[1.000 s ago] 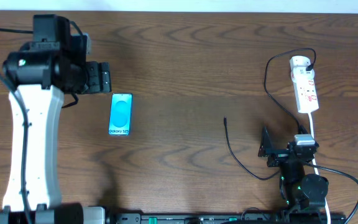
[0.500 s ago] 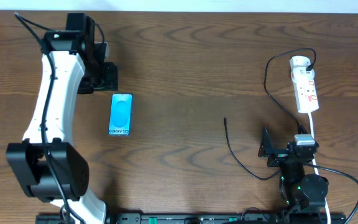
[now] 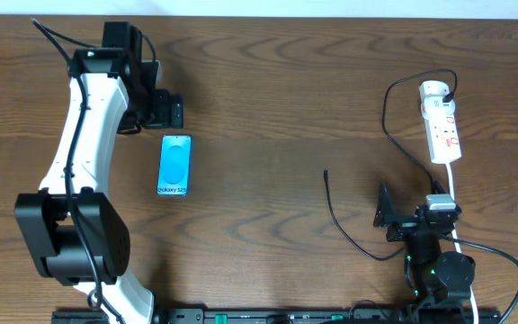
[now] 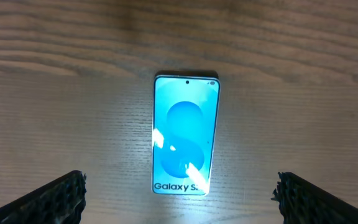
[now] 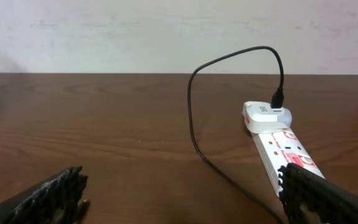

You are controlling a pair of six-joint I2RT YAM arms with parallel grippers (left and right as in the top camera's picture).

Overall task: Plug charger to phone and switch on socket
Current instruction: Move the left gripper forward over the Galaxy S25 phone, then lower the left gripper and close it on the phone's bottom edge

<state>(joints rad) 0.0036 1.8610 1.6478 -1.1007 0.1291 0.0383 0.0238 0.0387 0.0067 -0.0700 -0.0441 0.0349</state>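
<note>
Your left pincer [image 3: 170, 112] is spread wide, with nothing between its fingers. In the overhead view it sits just past the far short edge of the phone [image 3: 174, 166]. In the left wrist view the two dark fingertips [image 4: 59, 198] show at the bottom corners, and the phone lies between them in the picture, flat on the worktop [image 3: 268, 90].

The phone is on the left half of the worktop, screen up and lit blue. Its long sides run away from the arm bases, and the "Galaxy" lettering is at the end nearer to you.

Your right pincer [image 3: 386, 216] is also spread and holds nothing. It sits low at the right side, facing across the worktop.

The socket [image 3: 442, 126] lies at the far right. Its rounded end is away from you, and its thick white cord [image 3: 452, 184] runs back toward the right arm.

The charger [image 5: 191, 109] is plugged into that rounded far end. It arcs up and over, then loops down the worktop and passes close by the right pincer. Its free connector tip [image 3: 325, 175] rests on bare wood near the middle, left of the right pincer and well apart from the phone. Nothing is plugged into the phone. You cannot tell from these views how the red switches stand.
</note>
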